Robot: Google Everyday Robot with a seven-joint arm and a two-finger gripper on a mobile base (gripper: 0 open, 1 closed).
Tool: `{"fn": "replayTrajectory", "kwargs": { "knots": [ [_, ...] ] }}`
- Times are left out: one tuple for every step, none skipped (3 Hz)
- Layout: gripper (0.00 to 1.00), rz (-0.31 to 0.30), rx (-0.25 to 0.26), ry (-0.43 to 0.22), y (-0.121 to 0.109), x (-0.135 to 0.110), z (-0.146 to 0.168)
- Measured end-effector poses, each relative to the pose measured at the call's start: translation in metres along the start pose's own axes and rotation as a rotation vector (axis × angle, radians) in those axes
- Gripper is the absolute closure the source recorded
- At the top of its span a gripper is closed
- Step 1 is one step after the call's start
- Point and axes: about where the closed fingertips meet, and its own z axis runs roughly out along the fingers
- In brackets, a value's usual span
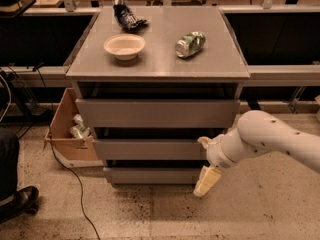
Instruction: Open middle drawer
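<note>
The grey cabinet (157,66) has three handleless drawer fronts stacked one above the other. The middle drawer (150,149) shows its flat grey front, with dark gaps above and below it. It looks pushed in, roughly in line with the other fronts. My gripper (205,171), cream-coloured on a white arm (270,136), reaches in from the right. It sits at the right end of the middle drawer's front, hanging down in front of the bottom drawer (150,175).
On the cabinet top are a white bowl (124,46), a green can (190,43) lying on its side and a dark bag (127,17). A cardboard box (67,131) with cans stands at the cabinet's left. A cable (75,184) crosses the floor. A person's shoe (20,200) is at the far left.
</note>
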Motion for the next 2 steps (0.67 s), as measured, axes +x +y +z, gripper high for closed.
{"fn": "replayTrajectory", "kwargs": {
  "knots": [
    [0.0,-0.009,-0.001,-0.058,-0.02,0.005,0.05],
    [0.0,-0.009,-0.004,-0.118,-0.043,0.012,0.101]
  ]
}}
